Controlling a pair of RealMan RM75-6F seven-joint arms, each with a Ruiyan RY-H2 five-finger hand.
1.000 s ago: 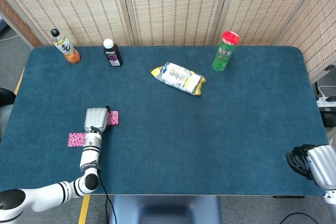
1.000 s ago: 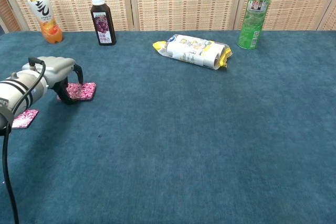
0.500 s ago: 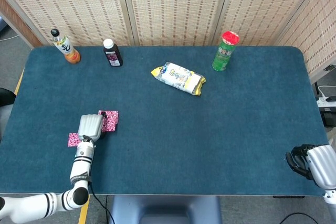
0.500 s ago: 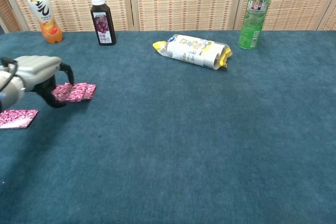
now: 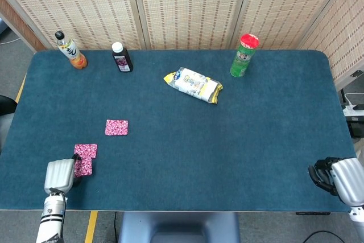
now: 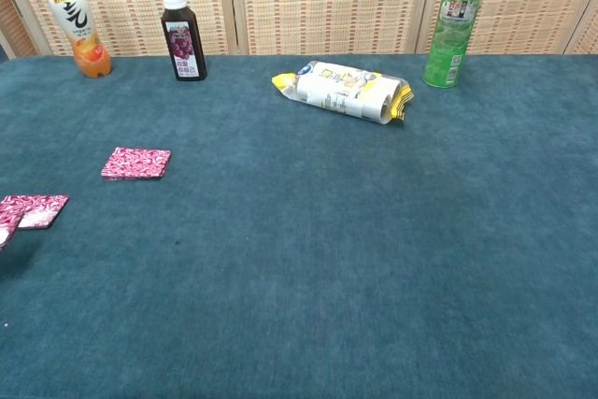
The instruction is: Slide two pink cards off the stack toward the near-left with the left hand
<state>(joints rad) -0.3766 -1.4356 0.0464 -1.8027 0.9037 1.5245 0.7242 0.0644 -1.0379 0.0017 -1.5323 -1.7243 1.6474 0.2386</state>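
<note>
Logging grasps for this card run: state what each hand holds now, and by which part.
Cannot be told for the left hand: it meets the near pink card at its near-left edge, fingers hidden. The right hand holds nothing visible.

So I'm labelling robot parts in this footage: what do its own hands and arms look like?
The left hand has a smooth light-grey, boxy shell, on a silver wrist with dark bands. The right hand has the same pale grey casing, with black fingers showing at its edge. No sleeves or markings can be made out.

Matt napped cloth table [image 5: 239, 140]
</note>
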